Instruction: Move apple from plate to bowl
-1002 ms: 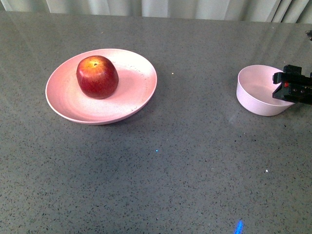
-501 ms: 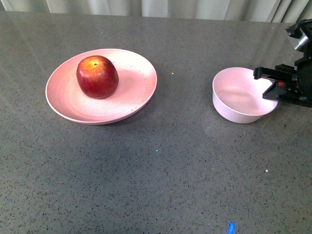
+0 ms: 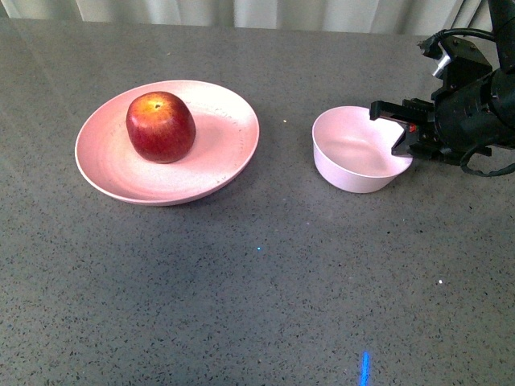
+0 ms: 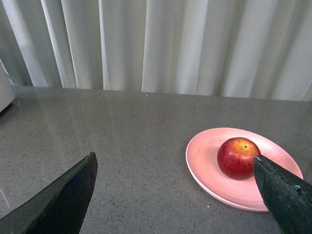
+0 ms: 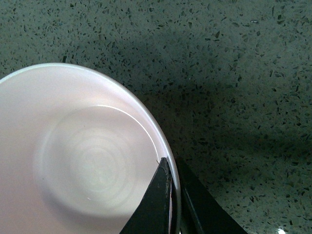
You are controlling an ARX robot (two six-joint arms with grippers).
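Observation:
A dark red apple [image 3: 160, 126] with a yellow patch at its stem sits on the wide salmon-pink plate [image 3: 221, 173] at the table's left. The same apple [image 4: 238, 158] and plate [image 4: 204, 165] show in the left wrist view, ahead of my open left gripper [image 4: 175, 187], which holds nothing. The small pale pink bowl [image 3: 354, 153] rests on the table right of the plate, apart from it. My right gripper [image 3: 405, 135] is shut on the bowl's right rim; in the right wrist view the bowl [image 5: 78, 161] is empty and one finger lies inside the rim, one outside, at the gripper [image 5: 171, 168].
The dark grey speckled table [image 3: 257, 273] stretches wide in front of the plate and bowl. Pale curtains [image 4: 161, 44] hang behind the table's far edge. A gap of bare tabletop separates plate and bowl.
My right gripper has dragged the bowl leftward across the table, from near the right edge to a spot much closer to the plate. The apple and plate have stayed still.

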